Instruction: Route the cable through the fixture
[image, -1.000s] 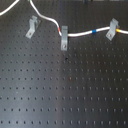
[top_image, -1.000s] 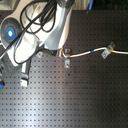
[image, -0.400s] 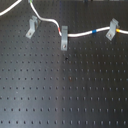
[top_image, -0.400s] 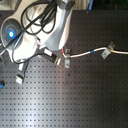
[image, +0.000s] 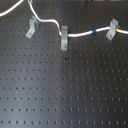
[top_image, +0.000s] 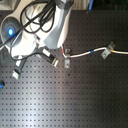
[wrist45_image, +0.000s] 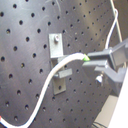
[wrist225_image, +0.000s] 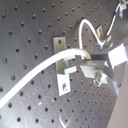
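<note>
The cable (image: 77, 36) is a white cord that runs from the first exterior view's upper left to its right edge. The fixture (image: 31, 29) is the light-grey leaning clip on the first exterior view's left. The cable passes right at its forked top; I cannot tell whether it sits inside. In the first wrist view my gripper (wrist45_image: 92, 61) is shut on the cable at its green band (wrist45_image: 87, 58), beside the fixture (wrist45_image: 57, 46). The cable (wrist45_image: 47, 87) crosses over the clip. The second wrist view shows the same grip (wrist225_image: 91, 64). In the second exterior view the arm (top_image: 50, 30) hides the fixture.
An upright darker-grey clip (image: 64, 41) holds the cable by its red band (image: 63, 31). A leaning clip (image: 112, 30) on the first exterior view's right holds the yellow band; a blue band (image: 95, 33) lies between. All stand on a black perforated board (image: 65, 95).
</note>
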